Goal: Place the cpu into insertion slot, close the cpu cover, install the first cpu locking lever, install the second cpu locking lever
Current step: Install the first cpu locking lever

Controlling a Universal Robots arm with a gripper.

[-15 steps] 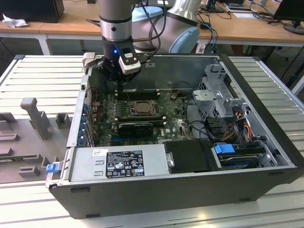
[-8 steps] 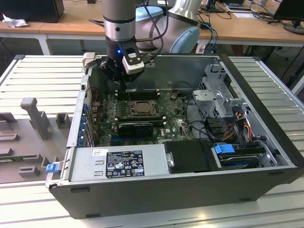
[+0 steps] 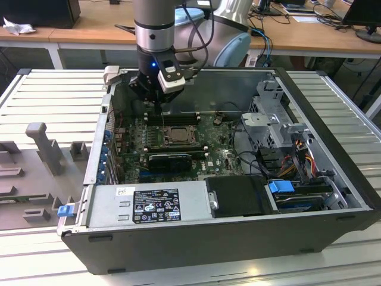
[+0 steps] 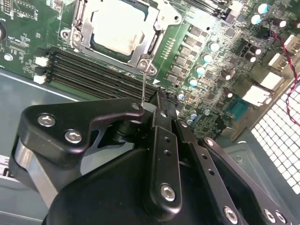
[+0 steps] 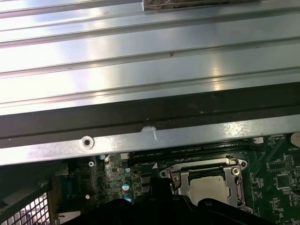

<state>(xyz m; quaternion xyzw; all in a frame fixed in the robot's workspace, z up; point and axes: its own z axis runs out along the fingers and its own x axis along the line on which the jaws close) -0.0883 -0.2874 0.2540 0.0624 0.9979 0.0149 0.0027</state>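
The cpu [image 4: 117, 23] lies in its socket on the green motherboard, pale with a flat metal top; it also shows in the first wrist view [image 5: 212, 188]. The silvery cpu cover [image 4: 83, 28] lies down around it as a frame. A thin wire cpu locking lever [image 4: 142, 86] rises from the socket's corner to my fingertips. My gripper [image 4: 151, 104] is shut on that lever's end. In the exterior view my gripper [image 3: 162, 106] hangs inside the open computer case, just behind the socket [image 3: 172, 136].
Black memory slots [image 4: 93, 75] run beside the socket. A black card [image 3: 169, 159] sits in front of it, the power supply [image 3: 149, 205] nearer still. A drive cage [image 3: 274, 119] and cables fill the exterior view's right. The case's wall [image 5: 140, 136] stands close behind me.
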